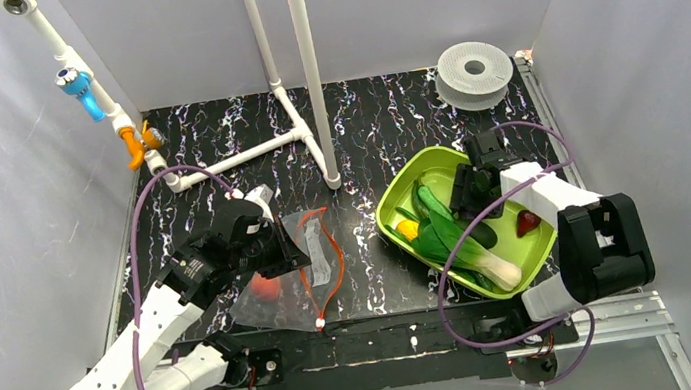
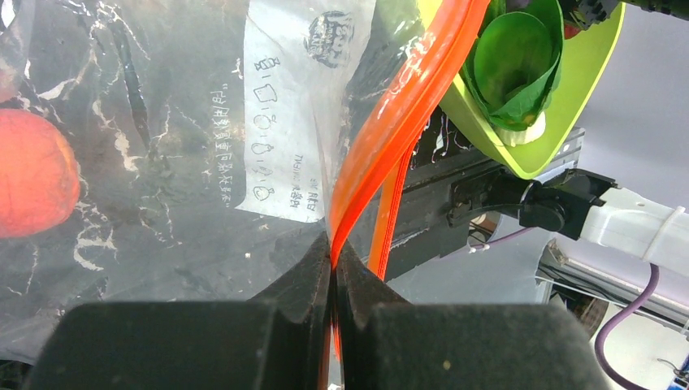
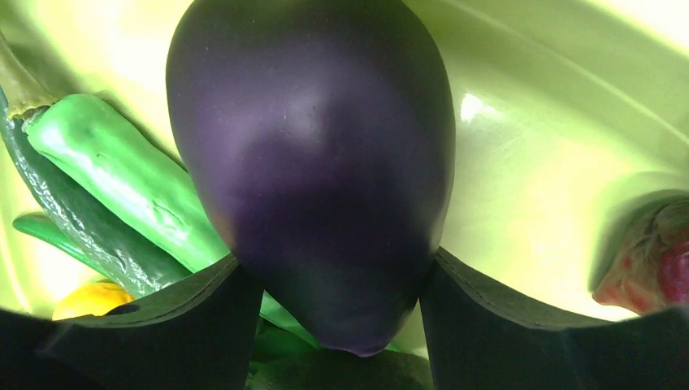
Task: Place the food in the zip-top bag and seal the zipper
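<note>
The clear zip-top bag [image 1: 277, 280] lies left of centre with the red-orange tomato [image 1: 268, 288] inside it. My left gripper [image 1: 290, 248] is shut on the bag's red-orange zipper [image 2: 398, 114], with the strip pinched between its jaws [image 2: 333, 252]. The tomato [image 2: 32, 175] shows through the plastic. My right gripper [image 1: 469, 201] is down in the lime-green tray [image 1: 437, 155], its fingers closed against both sides of the dark purple eggplant [image 3: 313, 162]. Green vegetables [image 1: 447, 227], a yellow piece [image 1: 409, 229] and a red piece [image 1: 528, 222] lie in the tray.
A white pipe frame [image 1: 311, 78] stands at the back centre, with blue and orange clamps [image 1: 86, 93] on its slanted left pipe. A grey spool [image 1: 474, 69] sits at the back right. Grey walls close in both sides.
</note>
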Controlling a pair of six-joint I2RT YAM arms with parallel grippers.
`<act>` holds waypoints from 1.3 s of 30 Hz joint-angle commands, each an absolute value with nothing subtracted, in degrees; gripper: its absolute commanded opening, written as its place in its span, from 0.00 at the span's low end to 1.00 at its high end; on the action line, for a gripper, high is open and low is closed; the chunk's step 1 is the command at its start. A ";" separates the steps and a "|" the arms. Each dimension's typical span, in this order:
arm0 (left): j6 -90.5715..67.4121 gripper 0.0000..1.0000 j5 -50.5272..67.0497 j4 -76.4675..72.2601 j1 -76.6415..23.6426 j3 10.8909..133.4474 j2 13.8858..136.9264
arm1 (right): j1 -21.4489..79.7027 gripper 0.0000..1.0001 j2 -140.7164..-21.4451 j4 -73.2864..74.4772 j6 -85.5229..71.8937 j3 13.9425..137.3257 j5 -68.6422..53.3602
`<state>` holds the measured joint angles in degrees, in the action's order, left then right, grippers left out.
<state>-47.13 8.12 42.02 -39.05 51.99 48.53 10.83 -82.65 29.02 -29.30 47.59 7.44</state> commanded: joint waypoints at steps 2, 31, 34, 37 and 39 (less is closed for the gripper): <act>-47.47 0.00 8.32 42.45 -38.65 52.15 47.60 | 15.24 0.52 -81.08 27.92 -27.41 50.19 10.96; -46.87 0.00 6.92 42.52 -38.66 52.78 49.02 | 38.41 0.14 -62.42 35.31 -31.10 64.03 -33.78; -46.77 0.00 7.18 42.22 -38.60 52.73 49.19 | 43.57 0.14 -64.26 34.93 -34.71 65.28 -35.55; -46.79 0.00 7.43 42.11 -38.62 52.67 49.30 | 48.28 0.14 -67.13 35.40 -36.71 67.55 -35.35; -46.84 0.00 7.58 41.95 -38.60 52.65 49.08 | 50.64 0.15 -68.91 35.69 -37.40 69.05 -35.10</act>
